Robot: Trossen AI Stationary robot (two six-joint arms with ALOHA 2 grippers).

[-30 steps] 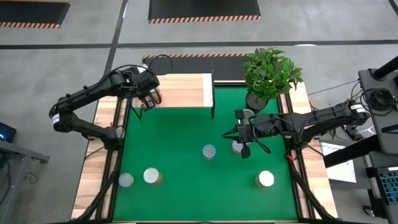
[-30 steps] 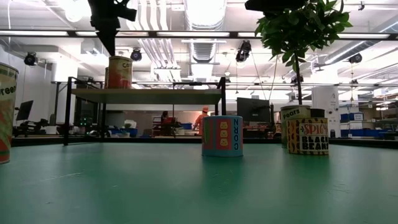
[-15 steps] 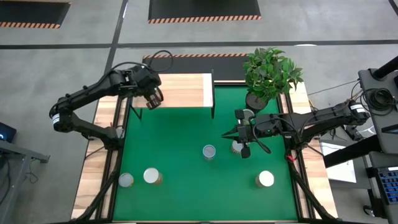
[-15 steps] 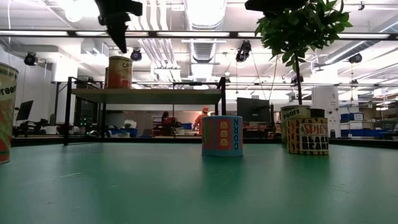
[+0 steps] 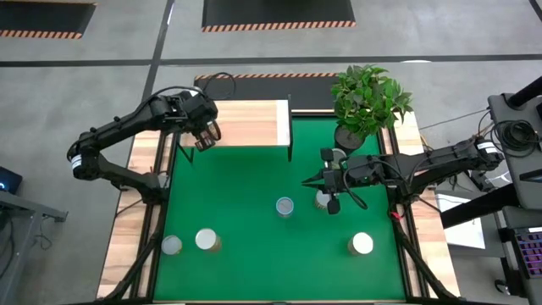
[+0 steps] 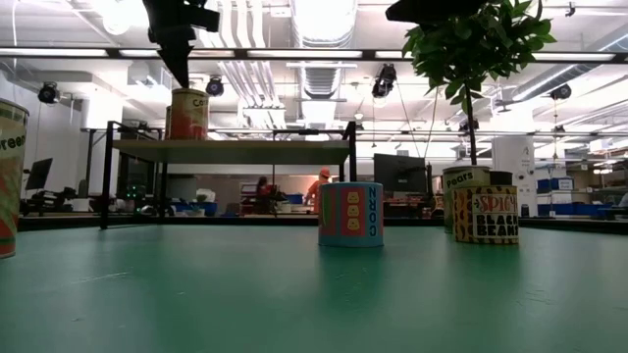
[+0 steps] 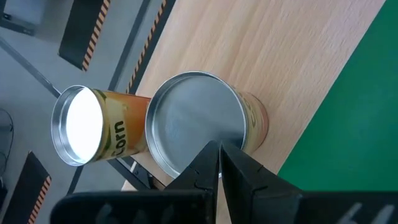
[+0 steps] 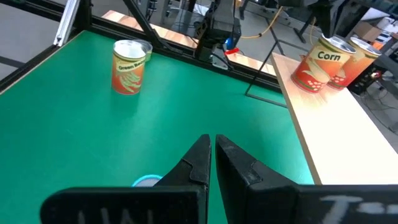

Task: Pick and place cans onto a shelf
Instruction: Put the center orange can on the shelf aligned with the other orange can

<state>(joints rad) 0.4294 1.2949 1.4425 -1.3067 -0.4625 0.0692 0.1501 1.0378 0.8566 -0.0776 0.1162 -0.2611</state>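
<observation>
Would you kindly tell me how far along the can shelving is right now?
Done: two Corn cans stand on the shelf. In hand: nothing; the left claw, shut, hovers above them, the right claw shut over the green mat. Left: at least five cans on it.

One camera looks straight down on the whole green table (image 5: 254,212); another sits at tabletop level, facing the shelf (image 6: 231,149). Each wrist camera looks past its own fingers, both catching the shelf's corn cans (image 7: 193,124).
</observation>
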